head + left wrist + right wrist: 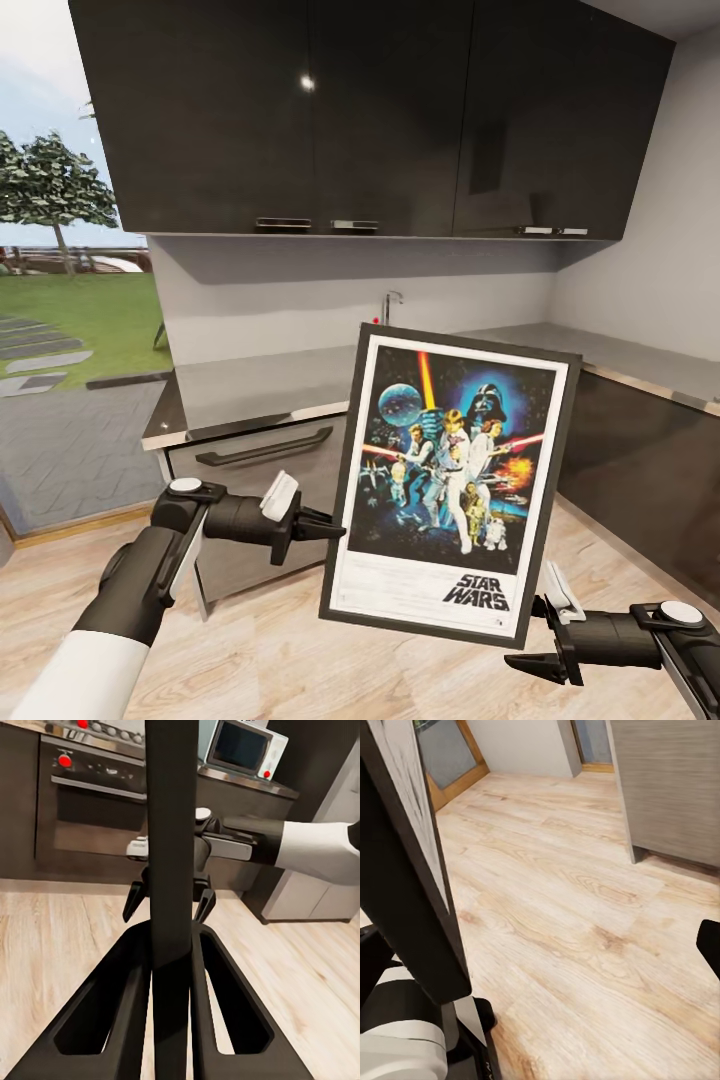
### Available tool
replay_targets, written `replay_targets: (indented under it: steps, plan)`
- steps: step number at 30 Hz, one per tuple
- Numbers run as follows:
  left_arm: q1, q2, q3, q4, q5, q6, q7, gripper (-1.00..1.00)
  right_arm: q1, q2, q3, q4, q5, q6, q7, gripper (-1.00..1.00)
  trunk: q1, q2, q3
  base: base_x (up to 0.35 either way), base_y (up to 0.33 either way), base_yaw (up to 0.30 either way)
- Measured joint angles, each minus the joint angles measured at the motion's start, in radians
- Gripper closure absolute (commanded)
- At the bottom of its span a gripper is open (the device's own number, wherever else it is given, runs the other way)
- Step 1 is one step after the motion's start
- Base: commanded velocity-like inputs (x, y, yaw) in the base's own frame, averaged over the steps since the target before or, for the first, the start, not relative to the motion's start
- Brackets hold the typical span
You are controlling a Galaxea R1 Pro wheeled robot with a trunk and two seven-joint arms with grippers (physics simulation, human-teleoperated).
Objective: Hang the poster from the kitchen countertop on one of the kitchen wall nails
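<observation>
Poster point(452, 485) hides tap's point(389, 303) base; countertop point(260, 385) partly covered.

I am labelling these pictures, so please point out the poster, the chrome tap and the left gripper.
poster point(450, 480): head view, on the middle of the printed artwork.
chrome tap point(388, 304): head view, on its upright stem behind the poster's top edge.
left gripper point(335, 531): head view, at its fingertips on the poster's left frame edge.

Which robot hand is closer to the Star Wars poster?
Left. The left gripper is clamped on the poster at its edge, holding it up. The right gripper sits open just beside the poster's bottom corner, not gripping it.
</observation>
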Motion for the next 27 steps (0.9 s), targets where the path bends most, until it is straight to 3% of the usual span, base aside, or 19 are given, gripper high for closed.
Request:
replay_targets:
  steps: [6, 27]
  plan:
    - [0.000, -0.017, 0.001, 0.002, -0.002, -0.033, 0.000, 1.00, 0.000, 0.000, 0.000, 0.000, 0.000, 0.000, 0.000, -1.00, 0.000, 0.000, 0.000, 0.000, 0.000, 0.000]
    - [0.000, -0.019, 0.004, 0.003, -0.002, -0.039, 0.000, 1.00, 0.000, 0.000, -0.001, -0.001, -0.001, 0.000, 0.000, -1.00, 0.000, 0.000, 0.000, 0.000, 0.000, 0.000]
